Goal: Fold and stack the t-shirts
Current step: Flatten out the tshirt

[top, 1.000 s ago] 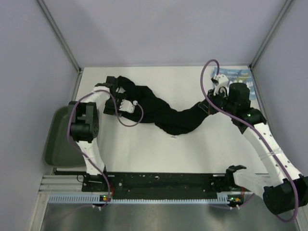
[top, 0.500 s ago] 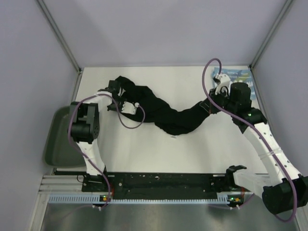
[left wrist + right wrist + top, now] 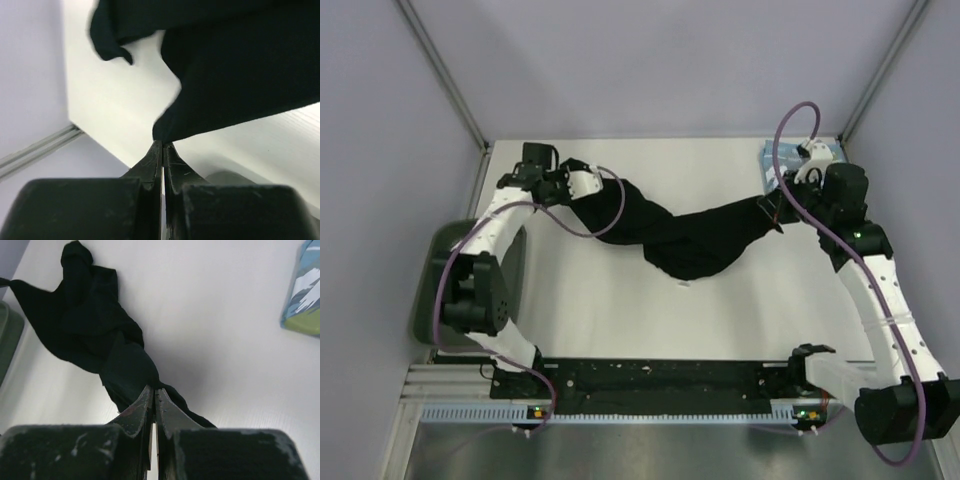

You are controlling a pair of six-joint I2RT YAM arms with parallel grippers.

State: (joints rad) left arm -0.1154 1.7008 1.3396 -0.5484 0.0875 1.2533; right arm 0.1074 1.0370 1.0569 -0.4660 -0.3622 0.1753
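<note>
both arms are pulling outward, the left gripper (image 3: 162,146) now clamping the black t-shirt (image 3: 690,242) at its left end, the right gripper (image 3: 154,391) clamping its right end, its long axis stretching left-right between them across the table (image 3: 620,320).

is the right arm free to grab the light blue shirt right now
Probably not yet: the right gripper is shut on the black shirt. The light blue shirt lies close by, so reach itself looks fine.
</note>
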